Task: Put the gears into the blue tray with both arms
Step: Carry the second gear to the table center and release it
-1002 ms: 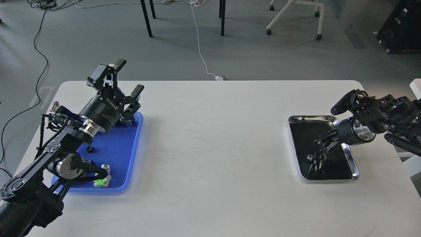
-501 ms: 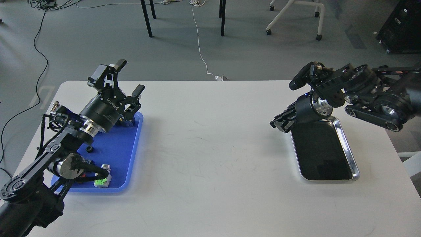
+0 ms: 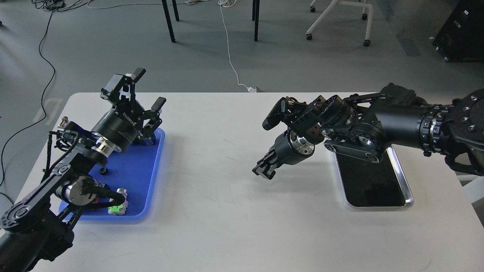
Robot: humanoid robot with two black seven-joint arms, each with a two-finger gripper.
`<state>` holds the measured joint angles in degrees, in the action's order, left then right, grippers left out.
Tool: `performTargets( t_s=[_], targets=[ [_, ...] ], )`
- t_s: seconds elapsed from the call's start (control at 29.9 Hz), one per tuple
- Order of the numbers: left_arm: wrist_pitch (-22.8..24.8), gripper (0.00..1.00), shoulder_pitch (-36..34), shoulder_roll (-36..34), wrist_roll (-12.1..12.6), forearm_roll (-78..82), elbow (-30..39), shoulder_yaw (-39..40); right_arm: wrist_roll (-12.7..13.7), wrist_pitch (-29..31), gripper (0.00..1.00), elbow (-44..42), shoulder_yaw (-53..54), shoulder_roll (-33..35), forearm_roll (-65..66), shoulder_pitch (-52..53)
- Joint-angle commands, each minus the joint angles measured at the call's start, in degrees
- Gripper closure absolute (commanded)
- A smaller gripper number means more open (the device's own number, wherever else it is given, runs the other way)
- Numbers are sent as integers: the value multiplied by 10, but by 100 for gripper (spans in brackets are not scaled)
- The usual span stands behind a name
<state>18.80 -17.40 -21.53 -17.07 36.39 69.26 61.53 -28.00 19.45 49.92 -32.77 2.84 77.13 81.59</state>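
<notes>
Table [image 3: 234, 211]: white top, holds both trays, one at each side.
My right arm [image 3: 397, 122]: reaches in from the right, crossing above the steel tray toward table centre.
My left arm [image 3: 56, 177]: comes in from lower left, over the blue tray's left half.
Blue tray [image 3: 132, 177]: left side of table, flat, rim visible on right and near edges.
Steel tray [image 3: 372, 185]: right side, shiny rim, dark bottom, far end hidden under my right arm.
My left gripper [image 3: 145, 87]: above the blue tray's far end, pointing up and away, fingers spread wide, nothing between them.
My right gripper [image 3: 264, 170]: above bare table between the trays, pointing down-left; fingers look close together, cannot tell if a gear sits between them.
Push-button switch [image 3: 118, 206]: green and white, near the blue tray's front edge, beside my left arm.
Gear [image 3: 103, 171]: small black wheel lying in the blue tray, just beside my left wrist.
</notes>
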Motion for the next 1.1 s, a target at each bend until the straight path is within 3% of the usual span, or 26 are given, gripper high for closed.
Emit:
performTargets(
  t_s=[0.0, 0.47, 0.84, 1.07],
  targets=[
    [0, 2, 0, 0, -1, 0, 0, 0, 0, -25, 79, -3, -2, -21, -13, -20],
    [0, 2, 1, -1, 0, 0, 0, 0, 0, -71, 76, -18, -3, -28, -21, -66],
    [0, 2, 1, -2, 0, 0, 0, 0, 0, -78, 34, -16, -1, -22, -22, -66],
    [-1, 2, 1, -3, -7, 0, 0, 0, 0, -78, 6, -6, 25, 26, -88, -59]
  ],
)
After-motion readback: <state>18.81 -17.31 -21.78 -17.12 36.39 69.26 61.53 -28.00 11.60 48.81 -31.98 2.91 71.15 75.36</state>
